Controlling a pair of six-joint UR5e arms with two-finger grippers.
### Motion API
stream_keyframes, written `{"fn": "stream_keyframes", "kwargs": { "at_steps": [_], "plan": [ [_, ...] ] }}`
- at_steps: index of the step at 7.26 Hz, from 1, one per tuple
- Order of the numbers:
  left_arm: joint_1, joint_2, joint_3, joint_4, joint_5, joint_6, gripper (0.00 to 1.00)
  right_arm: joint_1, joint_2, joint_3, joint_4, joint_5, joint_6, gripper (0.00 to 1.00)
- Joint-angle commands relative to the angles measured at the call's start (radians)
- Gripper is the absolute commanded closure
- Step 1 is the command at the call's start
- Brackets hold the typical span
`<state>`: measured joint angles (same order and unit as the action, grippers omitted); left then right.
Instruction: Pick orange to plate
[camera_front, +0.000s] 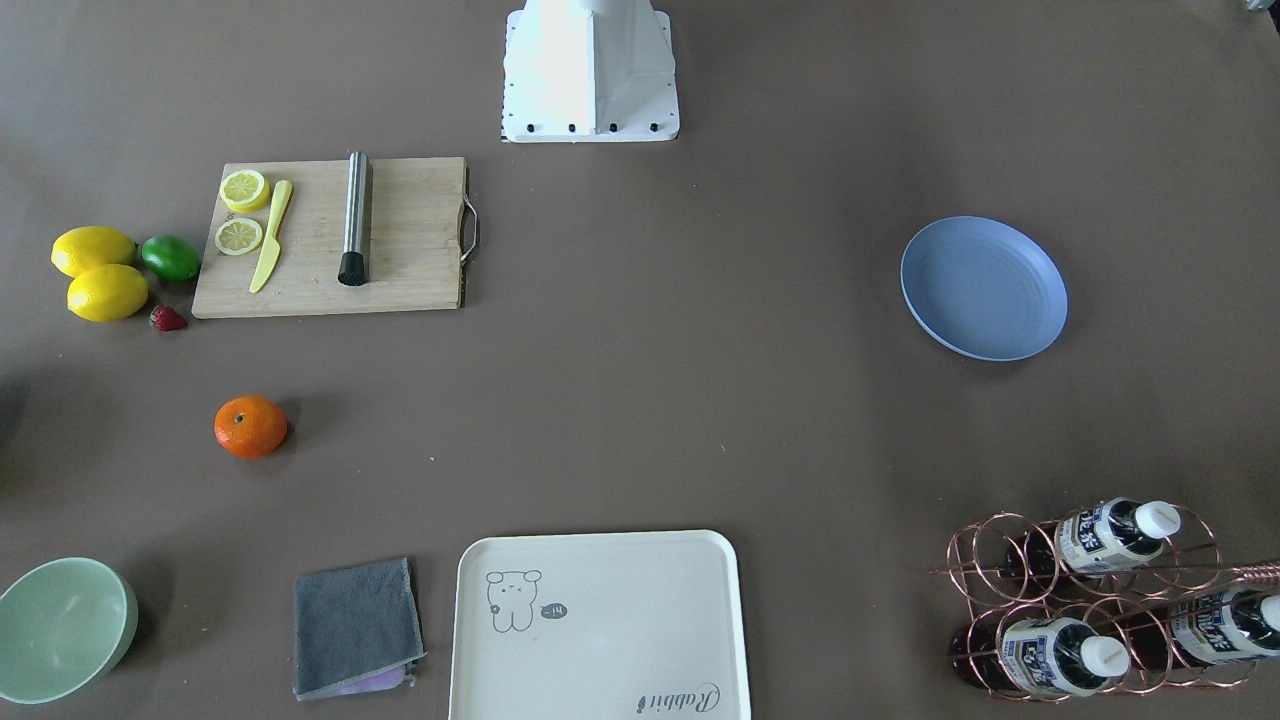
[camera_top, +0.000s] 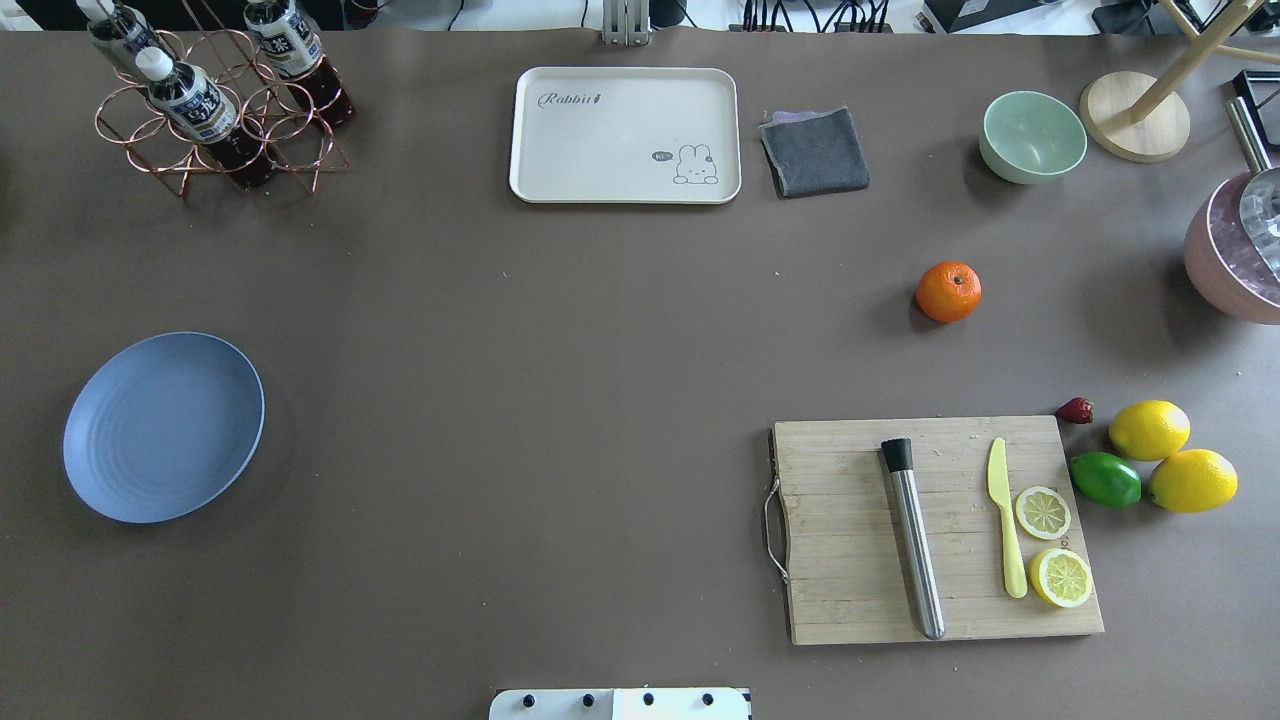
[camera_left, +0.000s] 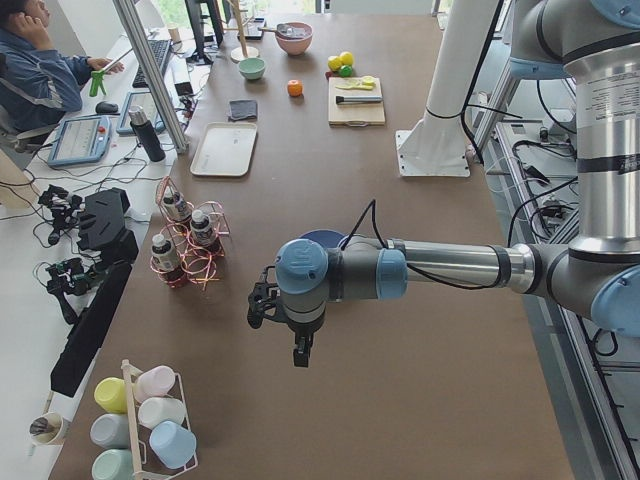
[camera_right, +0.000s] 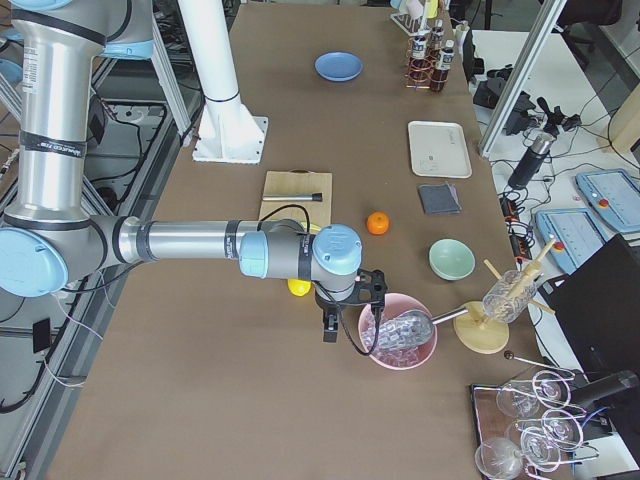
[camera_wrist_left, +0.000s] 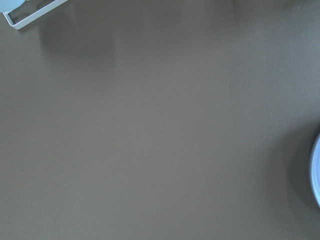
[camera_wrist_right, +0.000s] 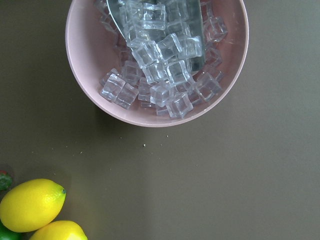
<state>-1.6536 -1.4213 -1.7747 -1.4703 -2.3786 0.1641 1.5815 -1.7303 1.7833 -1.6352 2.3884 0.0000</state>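
Past the cutting board's (camera_top: 850, 560) far edge, apart from it, the orange (camera_top: 948, 291) rests on the table. Well to the board's left lies the plate (camera_top: 163, 427), and the left gripper (camera_left: 262, 305) hangs beyond it. The right gripper (camera_right: 330, 311) hovers off the board's right, over a pink ice bowl (camera_wrist_right: 82, 55). Whether either gripper is released or clenched cannot be told.

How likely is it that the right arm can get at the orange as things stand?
Probably yes. The orange lies alone on bare table on the robot's right side, with nothing touching or covering it. The right gripper hangs near the pink ice bowl, with open space between it and the fruit.
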Motion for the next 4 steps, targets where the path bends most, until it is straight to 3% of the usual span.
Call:
{"fn": "stream_keyframes", "kwargs": {
  "at_steps": [1,4],
  "plan": [
    [0.0,0.005,-0.003,-0.008,0.001,0.003,0.02,0.0,0.0,0.002,0.0,0.002,0.0,0.0],
    [0.0,0.002,-0.003,-0.019,0.001,0.003,0.02,0.0,0.0,0.002,0.0,0.002,0.0,0.0]
  ]
}}
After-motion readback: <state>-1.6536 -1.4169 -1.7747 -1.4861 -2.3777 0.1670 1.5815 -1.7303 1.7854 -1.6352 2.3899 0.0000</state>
